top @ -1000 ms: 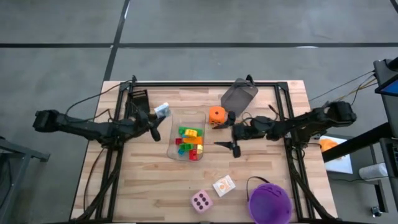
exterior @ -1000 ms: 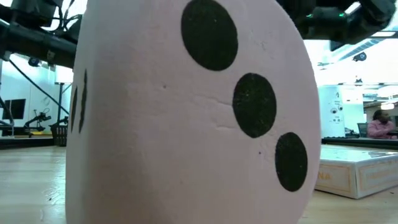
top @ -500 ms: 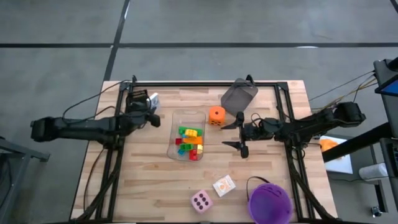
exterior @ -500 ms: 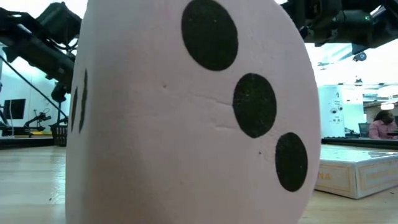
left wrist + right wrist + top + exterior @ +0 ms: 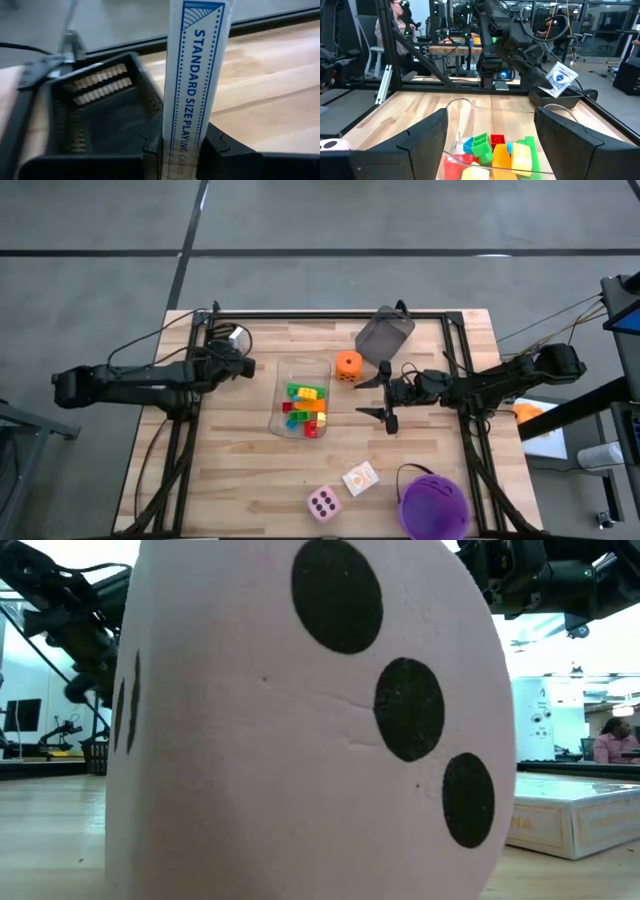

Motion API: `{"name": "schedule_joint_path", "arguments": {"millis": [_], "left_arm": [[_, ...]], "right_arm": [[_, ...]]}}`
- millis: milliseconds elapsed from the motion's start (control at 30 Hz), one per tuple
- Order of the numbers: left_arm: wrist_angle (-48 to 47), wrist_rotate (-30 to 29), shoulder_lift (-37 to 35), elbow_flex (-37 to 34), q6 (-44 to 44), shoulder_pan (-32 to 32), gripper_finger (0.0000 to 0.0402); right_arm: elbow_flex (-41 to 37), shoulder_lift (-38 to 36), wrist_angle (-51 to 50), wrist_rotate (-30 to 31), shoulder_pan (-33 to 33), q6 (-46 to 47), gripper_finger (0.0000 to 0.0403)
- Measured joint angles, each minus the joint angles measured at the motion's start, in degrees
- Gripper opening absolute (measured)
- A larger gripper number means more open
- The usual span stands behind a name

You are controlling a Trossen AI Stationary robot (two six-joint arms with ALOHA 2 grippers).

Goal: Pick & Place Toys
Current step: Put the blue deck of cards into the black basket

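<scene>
A: Left gripper (image 5: 181, 150)?
B: Pinching a playing-card box (image 5: 192, 80), far-left of clear tray (image 5: 300, 367), above black holder (image 5: 100, 110).
A: Right gripper (image 5: 385, 397)?
B: Spread wide, empty, just right of tray; bricks (image 5: 306, 408) inside tray, orange die (image 5: 348, 365) beside.

A grey concrete floor (image 5: 100, 240), crossed by dark seams, is seen around the wooden table (image 5: 240, 470). Glass partitions (image 5: 600, 20), workbenches (image 5: 455, 49) and seated people (image 5: 612, 738) are seen beyond.
</scene>
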Motion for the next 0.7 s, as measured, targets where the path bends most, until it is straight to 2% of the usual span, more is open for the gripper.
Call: {"name": "schedule_joint_path", "arguments": {"millis": [367,567,633,700], "left_arm": [[-7.5,-2.7,1.6,0.9,-2.8,2.6,0.006],[-8.6,1.8,1.6,0.8,-2.5,4.7,0.0062],[-8.5,2.4,1.6,0.8,-1.3,4.7,0.0085],[-8.3,2.5,1.6,0.8,-0.8,4.7,0.0128]], "right_arm": [[0.0,-0.1,-0.1,0.0,0.0,0.0,0.0294],[0.0,-0.1,-0.3,0.0,0.0,0.0,0.0294],[0.0,-0.1,-0.4,0.0,0.0,0.0,0.0294],[0.0,-0.1,-0.5,0.0,0.0,0.0,0.0294]]}}
